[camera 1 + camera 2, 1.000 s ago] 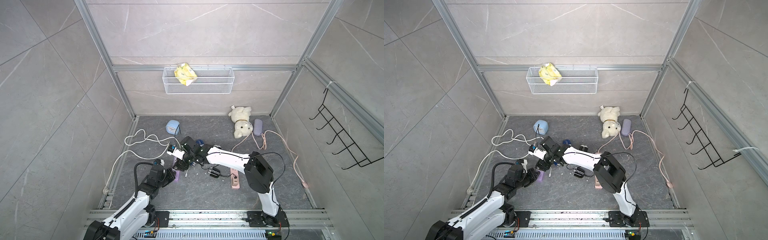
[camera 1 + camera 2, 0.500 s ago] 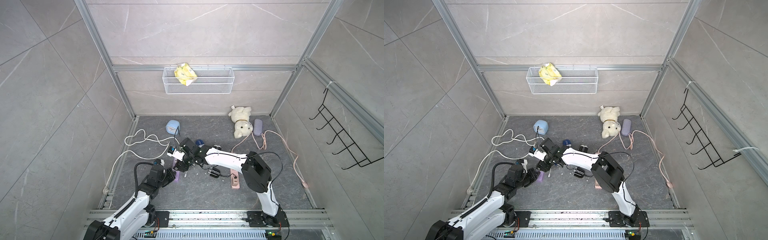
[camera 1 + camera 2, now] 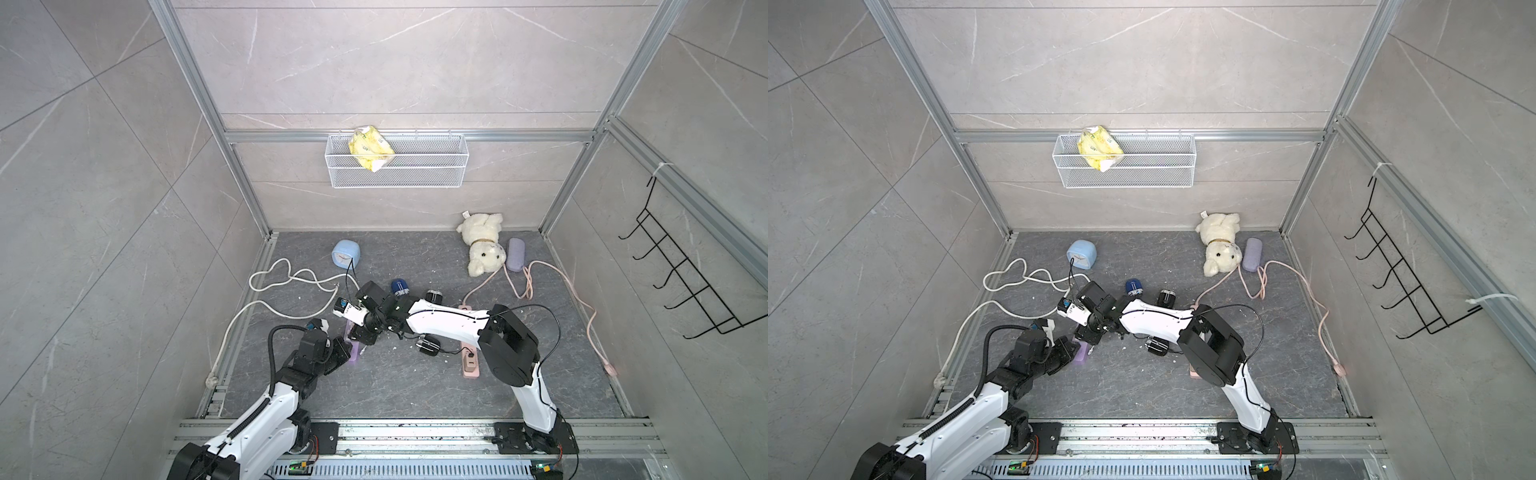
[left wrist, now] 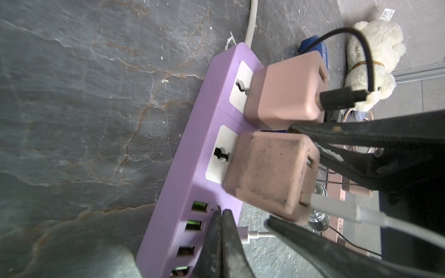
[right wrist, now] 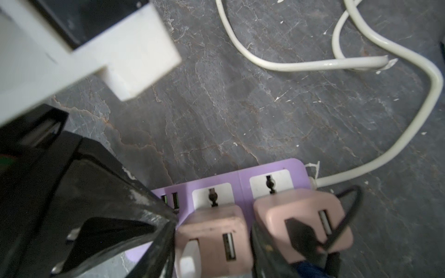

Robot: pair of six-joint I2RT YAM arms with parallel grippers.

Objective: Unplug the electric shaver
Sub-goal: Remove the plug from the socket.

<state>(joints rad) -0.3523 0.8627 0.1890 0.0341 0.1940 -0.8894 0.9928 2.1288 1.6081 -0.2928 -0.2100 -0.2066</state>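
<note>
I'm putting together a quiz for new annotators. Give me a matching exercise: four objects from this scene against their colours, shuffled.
Objects:
1. power strip
2. alarm clock
3. plush bear
4. packet in the wire basket

Colours:
a. cream
b. yellow
c. purple
d. light blue

Pairs: 1-c, 2-d, 3-a, 4-b

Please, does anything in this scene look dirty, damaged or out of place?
Yes. The adapter nearer the USB ports is grimy with dark specks, while its neighbour looks clean. White flecks litter the floor. The yellow packet sits tilted, poking above the basket.
</note>
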